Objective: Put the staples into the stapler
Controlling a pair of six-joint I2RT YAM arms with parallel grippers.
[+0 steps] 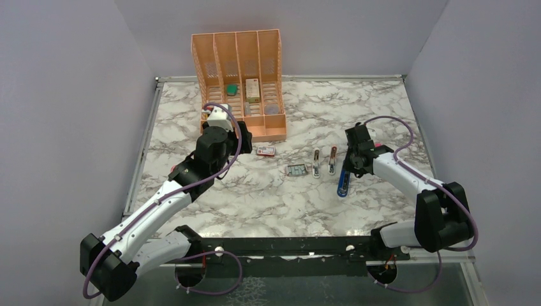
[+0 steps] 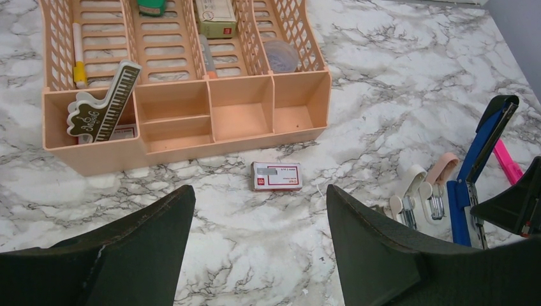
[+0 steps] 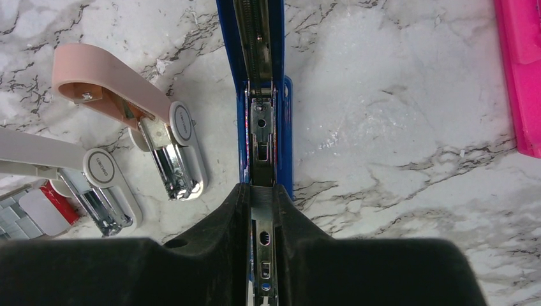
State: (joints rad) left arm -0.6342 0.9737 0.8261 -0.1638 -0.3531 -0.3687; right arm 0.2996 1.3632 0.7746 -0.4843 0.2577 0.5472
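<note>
The right gripper [image 3: 261,199] was opening at the stapler [image 3: 261,121], its black fingers just apart over the silver channel. The left gripper [image 2: 258,191] hung spread wide with nothing in it, over by the peach lattice organiser [image 2: 191,143].

The stapler lay right of the middle of the marble table [image 1: 255,210]. Its glossy blue top was swung up and away, so the long metal trough was open to the air. From where I stood I could make out a spring and a pusher in that trough, but no strip of staples. By my reckoning the opening was done and the loading was not.

The staples [image 1: 296,170] sat in their little grey tray, a short way left of the stapler. They were dull metallic bars packed side by side, out of their red-and-white cardboard sleeve [image 2: 276,176], which lay apart, nearer the organiser. A strip was yet to be lifted, dropped into the channel and shut in.

Between tray and stapler lay two small hinged gadgets, one white [image 3: 32,150] and one pinkish-tan [image 3: 108,76], both smooth plastic with bright steel insides. A chunky pink plastic tool lay off to the stapler's far side.
</note>
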